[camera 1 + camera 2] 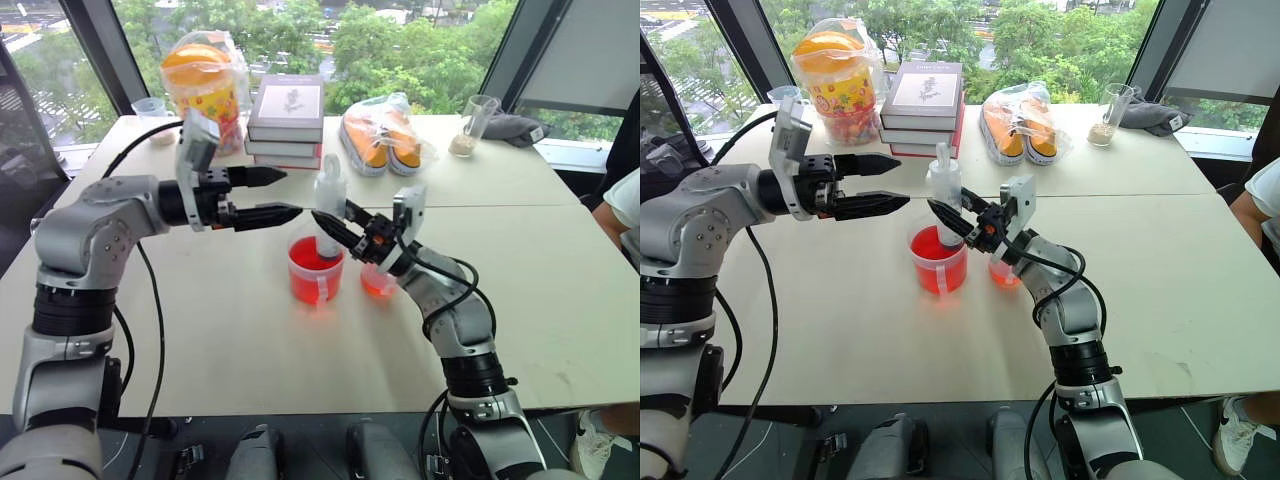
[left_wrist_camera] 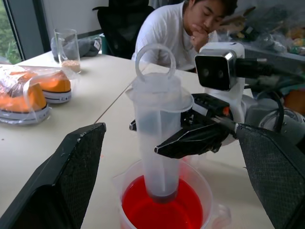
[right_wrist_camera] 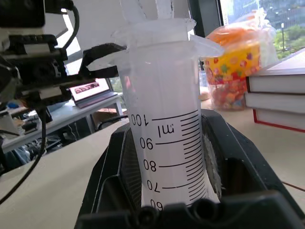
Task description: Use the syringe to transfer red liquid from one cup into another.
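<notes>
While the right gripper [image 1: 345,232] clamped the syringe [image 1: 328,215] upright, tip down in the red liquid [image 1: 312,283] of the beaker [image 1: 316,271], the left gripper [image 1: 283,195] hung open beside the plunger top. Barrel scale read 100 ml, 90, 80, 70.

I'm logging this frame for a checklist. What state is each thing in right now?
syringe: upright, tip dipped in the beaker's liquid, plunger pushed in
right gripper: shut on syringe barrel
left gripper: open, level, beside the plunger top
beaker: holds red liquid
smaller cup: some red liquid inside
</notes>
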